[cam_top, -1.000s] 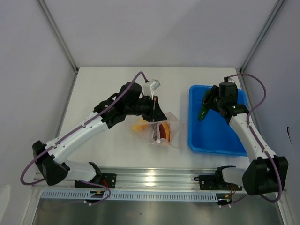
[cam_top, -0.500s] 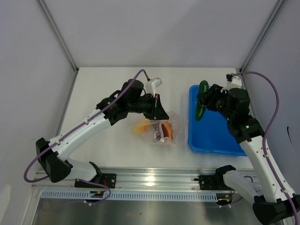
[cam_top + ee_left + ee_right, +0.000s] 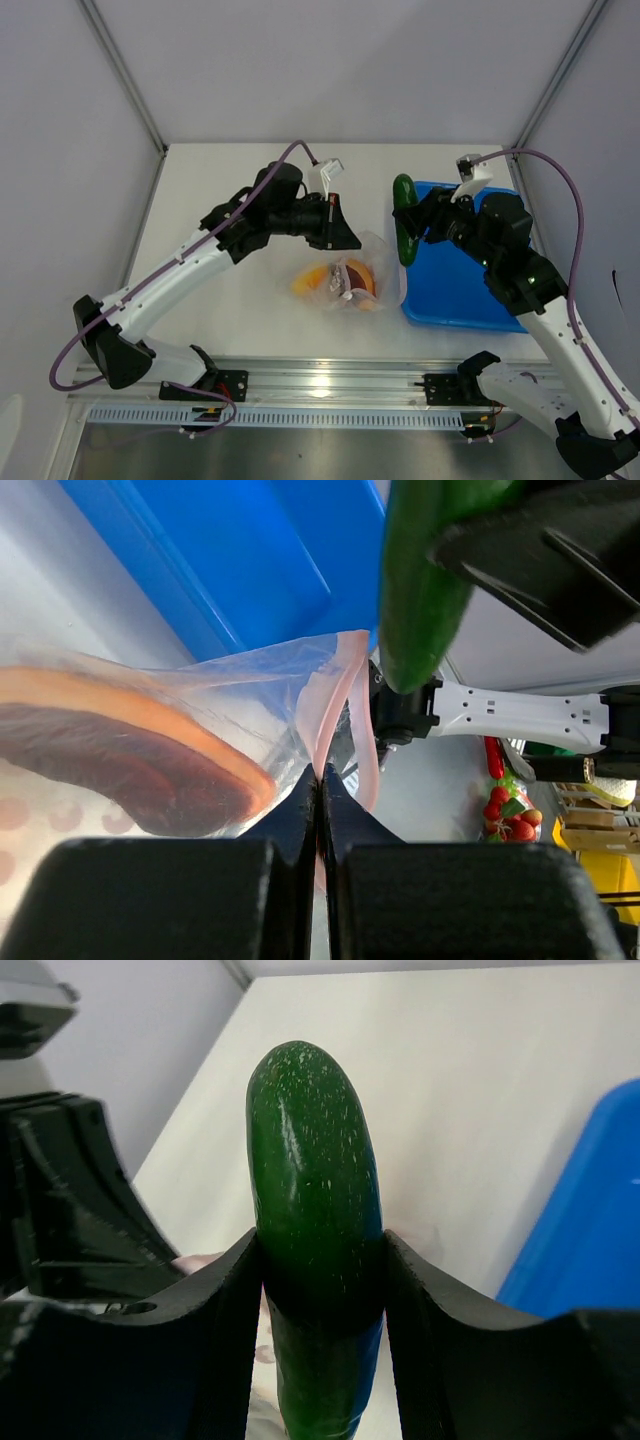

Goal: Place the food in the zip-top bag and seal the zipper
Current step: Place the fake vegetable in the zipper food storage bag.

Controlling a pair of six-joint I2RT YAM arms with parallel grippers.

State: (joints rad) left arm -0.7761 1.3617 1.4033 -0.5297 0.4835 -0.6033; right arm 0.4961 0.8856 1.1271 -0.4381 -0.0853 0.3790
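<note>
The zip-top bag (image 3: 350,285) lies on the table with the yellow-orange piece (image 3: 308,283) and the red-brown piece (image 3: 356,276) inside it. My left gripper (image 3: 346,240) is shut on the bag's pink zipper strip (image 3: 340,695) and holds that edge up, so the mouth gapes. In the left wrist view the red-brown piece (image 3: 130,770) lies under the orange one (image 3: 150,715). My right gripper (image 3: 412,226) is shut on the dark-green cucumber (image 3: 403,218), which hangs upright just right of the bag's raised edge. In the right wrist view the cucumber (image 3: 315,1190) fills the space between the fingers (image 3: 215,1300).
The blue tray (image 3: 460,290) sits right of the bag, under the right arm. White walls and metal posts enclose the table on three sides. A rail runs along the near edge, with both arm bases on it.
The right arm has carried the cucumber left, from over the tray to its left edge beside the bag. The left gripper has risen slightly, still gripping the bag's edge.
</note>
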